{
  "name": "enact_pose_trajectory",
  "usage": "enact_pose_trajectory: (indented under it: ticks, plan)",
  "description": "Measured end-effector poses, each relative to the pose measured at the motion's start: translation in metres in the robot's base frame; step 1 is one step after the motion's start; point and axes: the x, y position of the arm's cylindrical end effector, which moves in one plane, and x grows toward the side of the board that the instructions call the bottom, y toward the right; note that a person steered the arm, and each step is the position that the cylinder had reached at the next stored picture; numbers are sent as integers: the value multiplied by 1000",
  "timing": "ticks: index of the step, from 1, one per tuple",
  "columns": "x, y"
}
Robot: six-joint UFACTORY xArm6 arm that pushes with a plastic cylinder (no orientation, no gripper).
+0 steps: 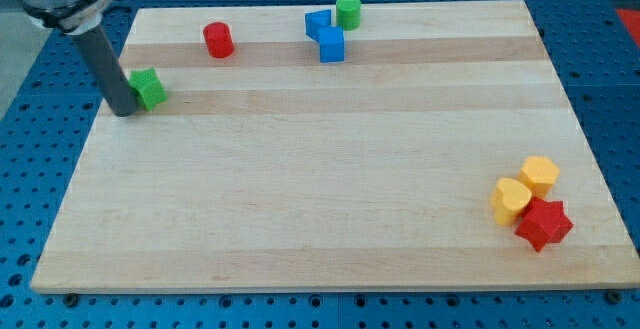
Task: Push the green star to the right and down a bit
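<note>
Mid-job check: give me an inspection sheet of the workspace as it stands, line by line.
Surface: wooden board on a blue perforated base.
Job's things: green star near the board's left edge, upper part of the view.
Tip: my tip rests against the green star's left side, slightly below it.
Clutter: red cylinder; two blue blocks touching, green cylinder beside them at the view's top; two yellow blocks and red star clustered at the view's bottom right.
Gripper: none fitted; rod only.
Cables: nothing seen.
Surroundings: a dark fixture at the view's top edge, unclear.
</note>
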Motion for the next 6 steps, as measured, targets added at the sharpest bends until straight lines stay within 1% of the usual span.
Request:
enact_pose_trajectory:
  ticks: [1, 3, 4, 5, 6]
  plan:
    - [-1, -29]
    - [-37, 5]
    - [-41, 47]
    - [-17, 117]
    - [6, 204]
